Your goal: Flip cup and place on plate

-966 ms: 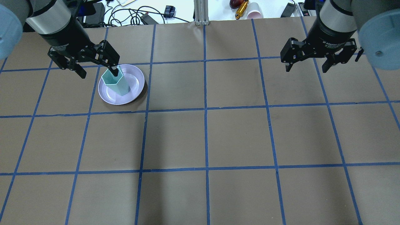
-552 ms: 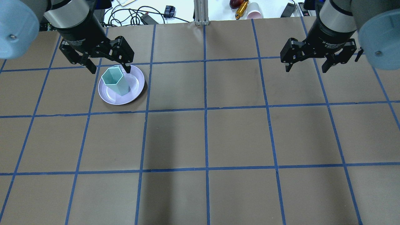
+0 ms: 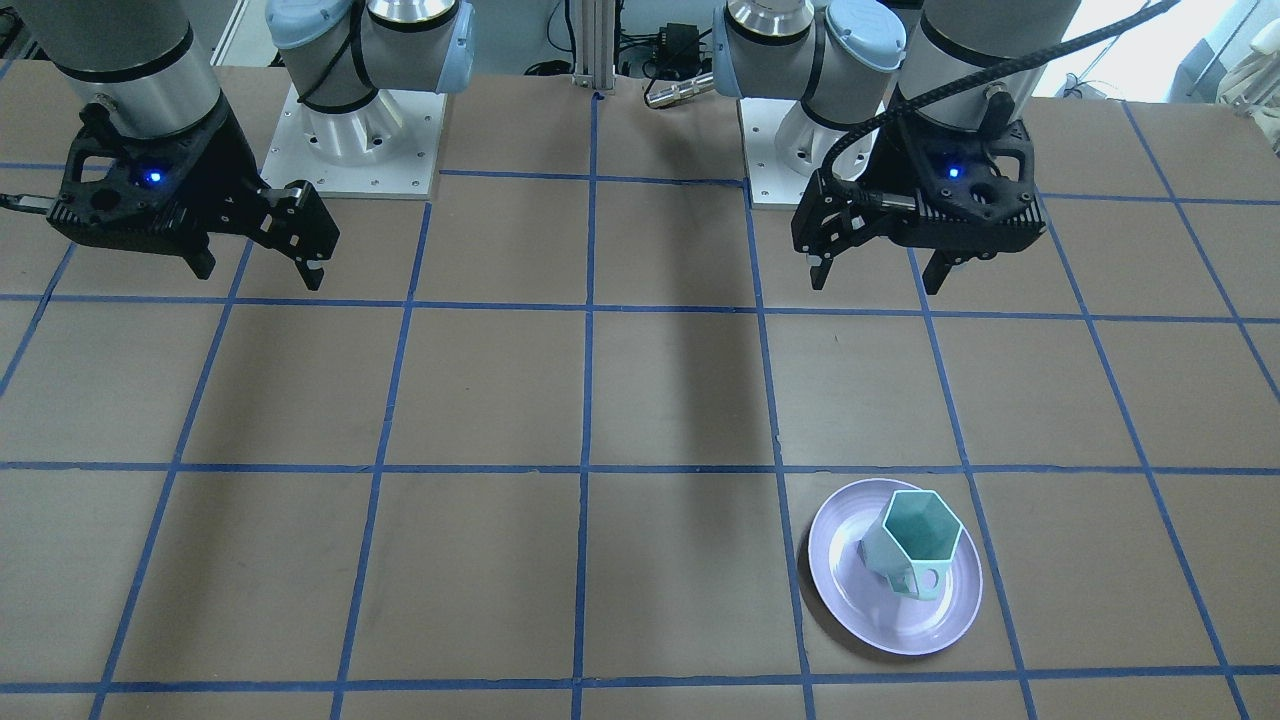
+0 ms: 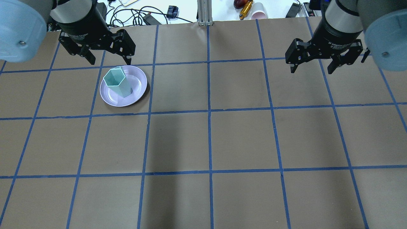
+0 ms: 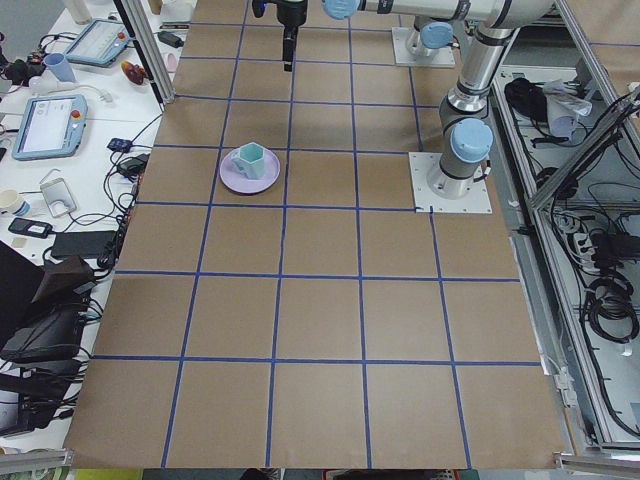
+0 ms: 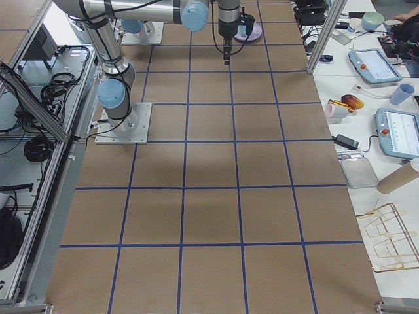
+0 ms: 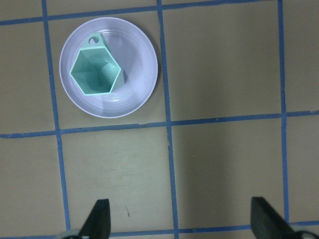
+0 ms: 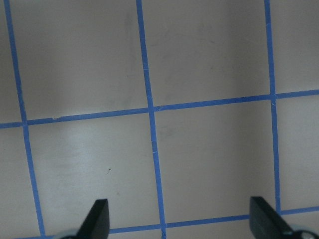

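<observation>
The mint-green cup [image 4: 117, 82] stands upright, mouth up, on the lavender plate [image 4: 140, 83] at the far left of the table. It also shows in the front view as cup [image 3: 912, 545] on plate [image 3: 850, 585], and in the left wrist view as cup [image 7: 95, 72] on plate [image 7: 139, 74], handle toward the plate's rim. My left gripper [image 4: 110, 62] is open and empty, raised high on my side of the plate and apart from the cup; it also shows in the front view [image 3: 876, 283]. My right gripper [image 4: 311, 70] is open and empty, hovering at the far right [image 3: 260, 275].
The table is brown paper with a blue tape grid. An aluminium post [image 4: 205, 12] stands at the far edge's middle. Cables [image 4: 133, 16], a pink cup [image 4: 259, 11] and other clutter lie beyond the far edge.
My left gripper, whose finger overlapped the cup in the top view, has lifted and moved away toward the far edge. The cup stays standing on the plate. The right arm has not moved.
</observation>
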